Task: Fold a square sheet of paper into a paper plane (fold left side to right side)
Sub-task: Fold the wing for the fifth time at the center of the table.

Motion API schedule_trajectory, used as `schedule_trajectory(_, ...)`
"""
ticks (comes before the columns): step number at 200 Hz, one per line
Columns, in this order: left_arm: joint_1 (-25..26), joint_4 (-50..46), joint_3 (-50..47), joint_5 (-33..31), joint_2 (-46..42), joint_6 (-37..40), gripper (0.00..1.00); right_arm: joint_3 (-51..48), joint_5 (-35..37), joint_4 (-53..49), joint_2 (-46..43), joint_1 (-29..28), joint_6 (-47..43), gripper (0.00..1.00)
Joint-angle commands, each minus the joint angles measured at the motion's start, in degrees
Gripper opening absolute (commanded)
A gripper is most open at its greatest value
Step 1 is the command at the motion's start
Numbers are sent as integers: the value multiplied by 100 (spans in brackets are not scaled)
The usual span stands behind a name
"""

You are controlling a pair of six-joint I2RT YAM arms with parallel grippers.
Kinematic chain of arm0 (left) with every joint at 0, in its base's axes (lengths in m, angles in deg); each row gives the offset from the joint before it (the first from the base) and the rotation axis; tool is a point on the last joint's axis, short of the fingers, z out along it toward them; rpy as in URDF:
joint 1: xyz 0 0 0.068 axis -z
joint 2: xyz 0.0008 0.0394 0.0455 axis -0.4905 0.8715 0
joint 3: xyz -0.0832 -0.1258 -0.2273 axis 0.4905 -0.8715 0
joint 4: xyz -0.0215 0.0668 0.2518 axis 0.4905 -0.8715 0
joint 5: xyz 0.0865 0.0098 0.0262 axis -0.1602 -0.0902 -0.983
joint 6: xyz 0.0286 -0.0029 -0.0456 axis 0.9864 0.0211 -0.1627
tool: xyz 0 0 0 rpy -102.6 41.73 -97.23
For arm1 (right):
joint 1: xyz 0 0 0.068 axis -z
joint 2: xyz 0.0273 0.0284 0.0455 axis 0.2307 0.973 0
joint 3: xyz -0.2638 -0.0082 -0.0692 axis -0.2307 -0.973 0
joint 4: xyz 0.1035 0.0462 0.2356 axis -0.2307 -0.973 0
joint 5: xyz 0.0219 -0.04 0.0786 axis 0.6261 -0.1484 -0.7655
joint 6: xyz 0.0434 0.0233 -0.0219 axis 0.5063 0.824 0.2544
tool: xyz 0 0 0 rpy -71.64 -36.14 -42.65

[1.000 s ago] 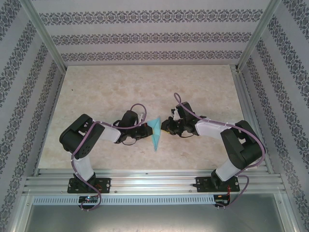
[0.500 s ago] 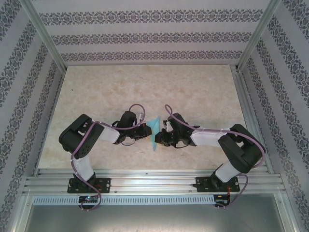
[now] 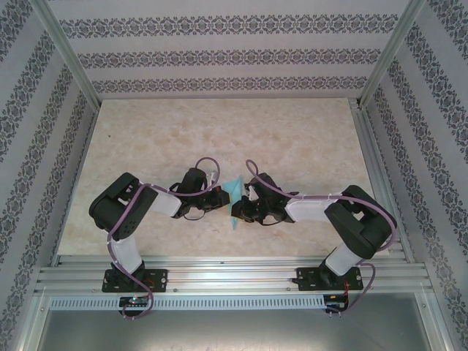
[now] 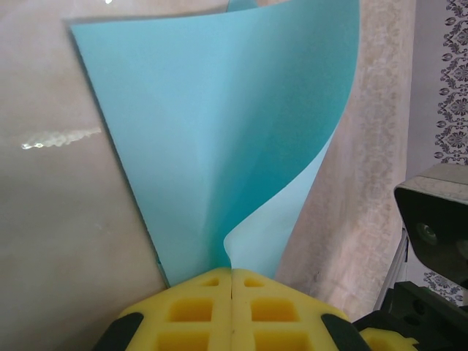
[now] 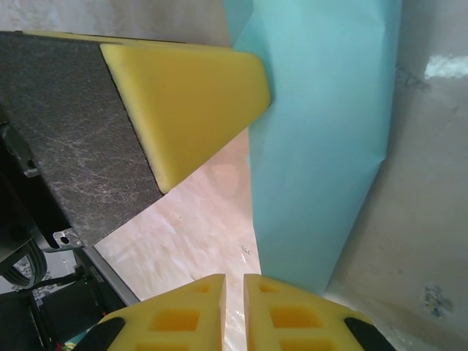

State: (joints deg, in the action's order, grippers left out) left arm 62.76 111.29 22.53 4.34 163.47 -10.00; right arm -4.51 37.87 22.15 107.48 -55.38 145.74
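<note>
Bright even light, soft shadows, slight glare.

The walls [image 3: 219, 55] have stripes of small dark flower shapes on white. Shiny metal poles [image 3: 66, 51] stand in the corners. The table top [image 3: 183, 131] is pale tan like stone, and light shines off it. Silver rails [image 3: 234, 276] run along the near edge, with a grey shelf [image 3: 234, 329] below

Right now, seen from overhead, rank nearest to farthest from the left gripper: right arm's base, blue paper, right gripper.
1. Blue paper, pinched by the left gripper.
2. Right gripper, just right of the paper.
3. Right arm's base, near-right table edge.
</note>
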Motion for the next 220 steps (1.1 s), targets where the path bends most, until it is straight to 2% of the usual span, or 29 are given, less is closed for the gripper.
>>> schedule_trajectory(1, -130, -403, -101, -305, -15, 127, 0, 138, 134, -93, 137, -90, -95, 15)
schedule_trajectory(173, -197, -449, -92, -286, -69, 194, 0, 280, 133, 93, 688, -295, -4, 15)
schedule_trajectory(220, -423, -1347, 184, -246, -701, 825, 0, 275, 241, -190, 801, -382, -20, 15)
